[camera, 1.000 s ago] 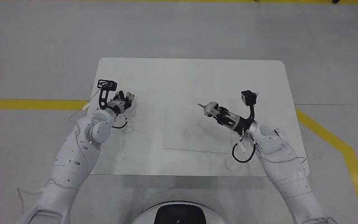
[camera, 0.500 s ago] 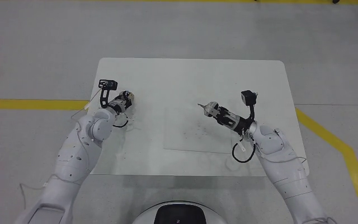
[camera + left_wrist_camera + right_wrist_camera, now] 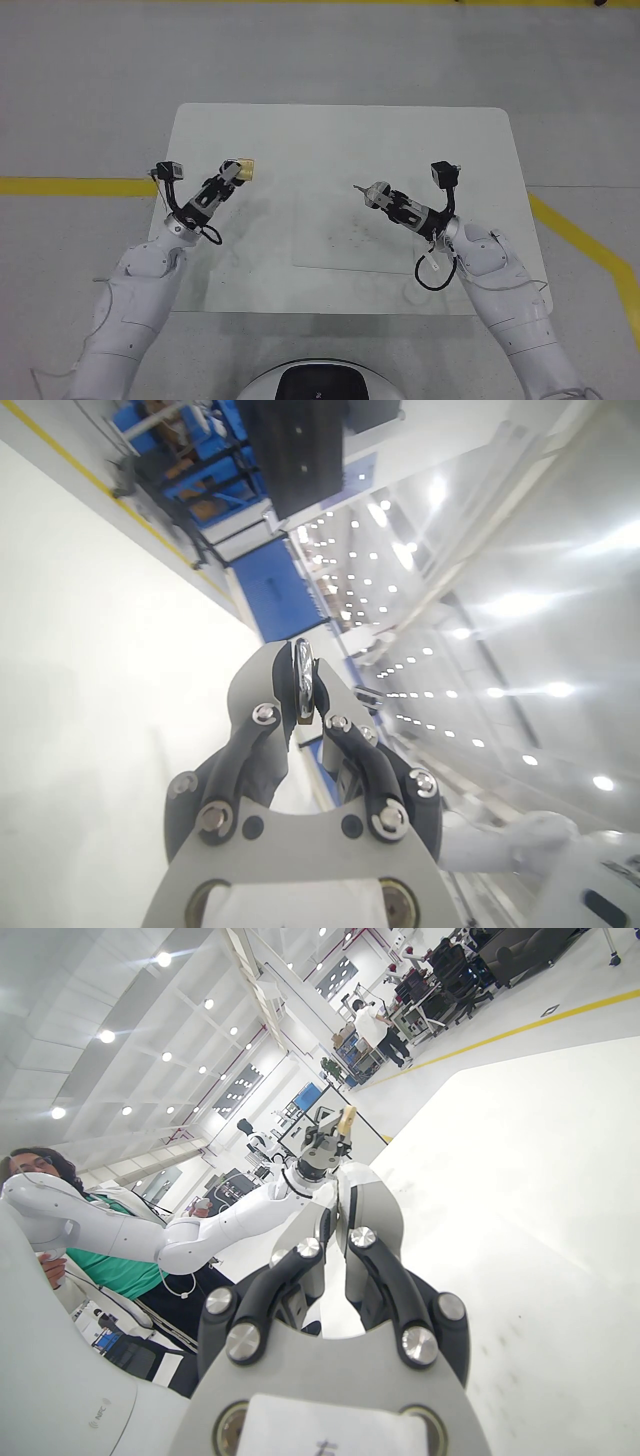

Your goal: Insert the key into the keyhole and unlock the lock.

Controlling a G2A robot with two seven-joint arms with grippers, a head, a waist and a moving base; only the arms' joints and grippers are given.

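Altogether one lock (image 3: 240, 168) tight in left tool (image 3: 230, 173), one key (image 3: 361, 188) in right tool (image 3: 376, 193).

White table (image 3: 340, 130) on grey floor (image 3: 320, 50), yellow line (image 3: 70, 186) alongside.

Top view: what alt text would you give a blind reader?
The left gripper holds a brass padlock and the right gripper a small key, held apart above a white table.
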